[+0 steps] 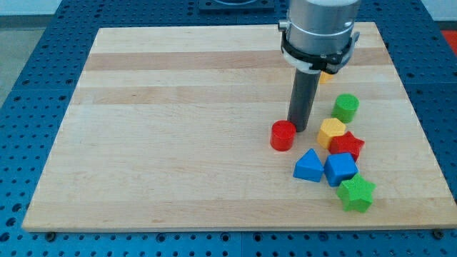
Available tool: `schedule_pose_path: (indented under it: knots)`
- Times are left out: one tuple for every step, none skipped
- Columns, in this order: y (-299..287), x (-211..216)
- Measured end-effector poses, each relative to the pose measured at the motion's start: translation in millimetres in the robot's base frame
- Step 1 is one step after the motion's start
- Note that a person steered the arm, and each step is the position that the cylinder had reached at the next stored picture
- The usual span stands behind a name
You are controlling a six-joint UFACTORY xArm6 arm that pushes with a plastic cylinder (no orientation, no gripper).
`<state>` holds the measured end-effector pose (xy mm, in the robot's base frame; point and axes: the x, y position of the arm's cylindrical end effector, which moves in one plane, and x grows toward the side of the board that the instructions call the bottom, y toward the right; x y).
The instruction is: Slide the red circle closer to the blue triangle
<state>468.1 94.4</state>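
Wooden board (pixel 178 107) with coloured blocks clustered at the view's lower right.

Green cylinder (pixel 346 107), yellow block (pixel 331 131), red star (pixel 347 145), blue cube (pixel 340 169), green star (pixel 355 194) on wooden board (pixel 178 143)

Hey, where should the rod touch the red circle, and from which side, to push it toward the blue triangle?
There is no gripper, so it's a push. Contact the red circle low on its curved side wall, on its upper-left face, opposite the blue triangle, which lies toward the view's lower right. My tip now sits just at its upper right, so it should probably swing round first. Aim through the centre; round walls slip sideways.
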Motion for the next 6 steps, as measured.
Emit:
schedule_pose_path:
  knots:
    - [-2, 9]
    - [-8, 8]
    - [-24, 2]
    - [-35, 0]
    - [-55, -18]
    - [-91, -22]
